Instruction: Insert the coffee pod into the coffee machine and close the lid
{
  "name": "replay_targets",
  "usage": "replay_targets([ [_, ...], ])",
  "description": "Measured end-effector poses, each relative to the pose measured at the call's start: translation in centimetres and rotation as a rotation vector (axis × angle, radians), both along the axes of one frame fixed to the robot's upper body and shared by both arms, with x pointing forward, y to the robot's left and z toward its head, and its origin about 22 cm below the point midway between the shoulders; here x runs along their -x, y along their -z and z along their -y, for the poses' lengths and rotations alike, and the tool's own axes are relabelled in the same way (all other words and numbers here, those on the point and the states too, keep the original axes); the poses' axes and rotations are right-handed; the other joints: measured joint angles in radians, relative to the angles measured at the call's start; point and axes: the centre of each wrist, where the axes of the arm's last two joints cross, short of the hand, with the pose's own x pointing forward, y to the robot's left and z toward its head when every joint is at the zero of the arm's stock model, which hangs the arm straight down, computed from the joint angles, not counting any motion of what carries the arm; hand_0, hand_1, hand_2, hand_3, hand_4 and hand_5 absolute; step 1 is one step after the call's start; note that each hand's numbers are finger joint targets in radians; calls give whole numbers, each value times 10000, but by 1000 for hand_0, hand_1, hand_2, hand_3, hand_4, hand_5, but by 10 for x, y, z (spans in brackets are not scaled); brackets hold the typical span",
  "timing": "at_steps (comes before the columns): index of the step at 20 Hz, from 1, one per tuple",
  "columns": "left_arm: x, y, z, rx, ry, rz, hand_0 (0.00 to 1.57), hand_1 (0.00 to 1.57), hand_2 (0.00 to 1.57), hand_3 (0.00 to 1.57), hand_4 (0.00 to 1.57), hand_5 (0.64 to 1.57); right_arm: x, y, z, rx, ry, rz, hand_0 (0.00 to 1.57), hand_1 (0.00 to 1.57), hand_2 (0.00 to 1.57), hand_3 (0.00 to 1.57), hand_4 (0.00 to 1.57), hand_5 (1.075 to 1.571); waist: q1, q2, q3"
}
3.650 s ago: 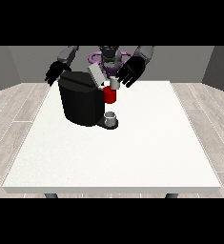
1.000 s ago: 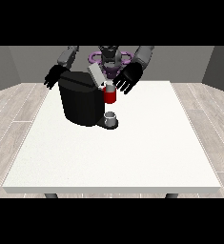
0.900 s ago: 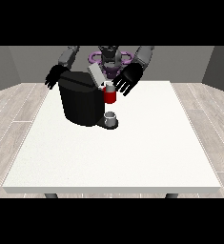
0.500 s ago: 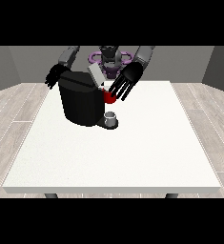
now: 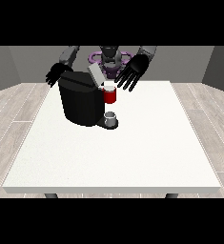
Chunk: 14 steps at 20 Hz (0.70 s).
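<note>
Coffee machine [image 5: 80,102]: black, blocky, standing on the desk near its far edge, left of the middle as the view shows it.
Lid [image 5: 95,75]: pale grey flap, tilted up and open at the top right corner of the machine.
Red thing at the machine [image 5: 110,96]: sits at the machine's right face, just under the raised lid, with a pale top rim.
Grey thing [image 5: 111,117]: small and cup-shaped, on the dark base at the foot of the machine, straight below the red thing; I cannot tell whether it is the coffee pod.
Coffee pod: I cannot make it out for certain anywhere on the desk.
My hand at the view's right [image 5: 132,72]: black, raised over the far edge of the desk, just right of the lid and above the red thing; fingers spread apart and pointing down toward it, holding nothing.
My hand at the view's left [image 5: 57,75]: black, behind the machine's far left corner, partly hidden by it; fingers spread and relaxed, nothing in them that I can see.
Desk [image 5: 132,152]: large, white, square; the near half carries nothing but its own surface.
Floor [image 5: 18,102]: pale planks around the desk.
</note>
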Motion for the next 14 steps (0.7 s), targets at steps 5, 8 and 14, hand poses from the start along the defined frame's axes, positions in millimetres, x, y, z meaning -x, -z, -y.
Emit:
replay_targets([
  [5,4,27,0,545,72,-549,0,0,0,0,0,1571,10,11,13,-135,198,-428,0,0,0,0,424,1571,290,-702,-2],
  [8,6,48,-1,1784,-5,-953,0,0,0,0,0,1571,20,20,14,-187,335,-730,0,0,0,0,399,1571,528,-1276,-6],
  [14,22,120,12,5460,-107,-1931,0,0,0,0,0,1571,40,36,32,25,528,-1210,0,0,0,0,366,1571,1218,-2540,-14],
])
